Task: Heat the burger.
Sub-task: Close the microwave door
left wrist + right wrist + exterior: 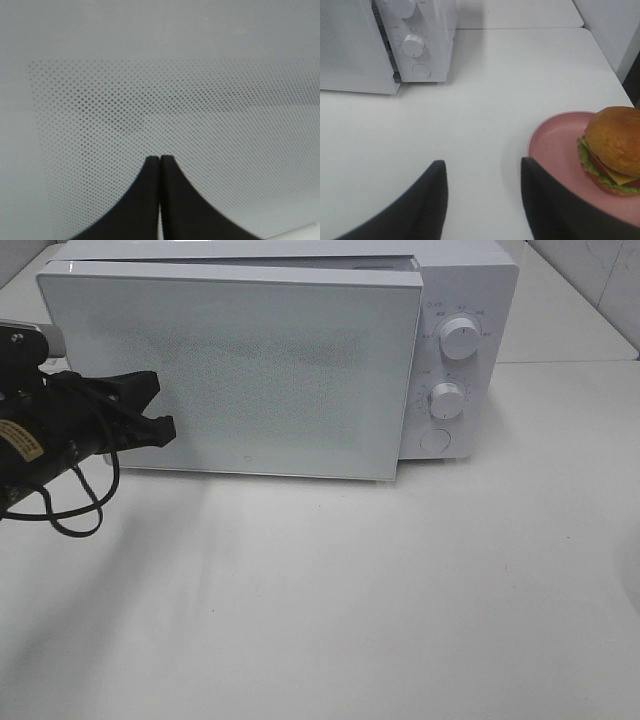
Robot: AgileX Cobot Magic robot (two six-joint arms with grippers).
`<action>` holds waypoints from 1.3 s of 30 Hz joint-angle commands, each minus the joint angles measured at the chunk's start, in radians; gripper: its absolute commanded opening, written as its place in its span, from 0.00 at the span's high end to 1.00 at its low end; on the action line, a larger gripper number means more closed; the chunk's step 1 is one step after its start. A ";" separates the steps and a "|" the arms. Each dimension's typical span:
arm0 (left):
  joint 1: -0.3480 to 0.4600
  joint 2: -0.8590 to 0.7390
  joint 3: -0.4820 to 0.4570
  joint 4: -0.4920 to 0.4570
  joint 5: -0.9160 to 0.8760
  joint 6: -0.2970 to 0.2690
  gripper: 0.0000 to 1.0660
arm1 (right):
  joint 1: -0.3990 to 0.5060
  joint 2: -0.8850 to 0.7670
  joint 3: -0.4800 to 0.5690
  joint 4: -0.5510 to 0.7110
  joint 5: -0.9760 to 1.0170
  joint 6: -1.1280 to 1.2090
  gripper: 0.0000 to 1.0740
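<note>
The small markings around the microwave (300, 360) knobs (459, 337) are too blurred to read.

Burger (615, 150) sitting untouched on its pink plate (555, 145).

Here it is in the right wrist view only: a small round burger, upright, tan-brown domed bun on top; below that a ruffle of green lettuce, a red slice and a corner of yellow cheese poking out, then the bottom bun; it rests on the far side of the plate, partly cut off by the frame edge; the plate lies flat on the white surface (485, 100), well apart from the microwave (415, 45).
</note>
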 commanded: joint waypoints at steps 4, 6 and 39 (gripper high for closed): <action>-0.063 0.055 -0.083 -0.132 -0.011 0.005 1.00 | -0.002 -0.025 -0.001 0.007 -0.007 -0.010 0.54; -0.078 0.075 -0.103 -0.141 -0.011 0.005 1.00 | -0.002 -0.025 -0.001 0.007 -0.007 -0.010 0.54; -0.254 0.255 -0.454 -0.394 0.102 0.137 1.00 | -0.002 -0.025 -0.001 0.007 -0.007 -0.010 0.54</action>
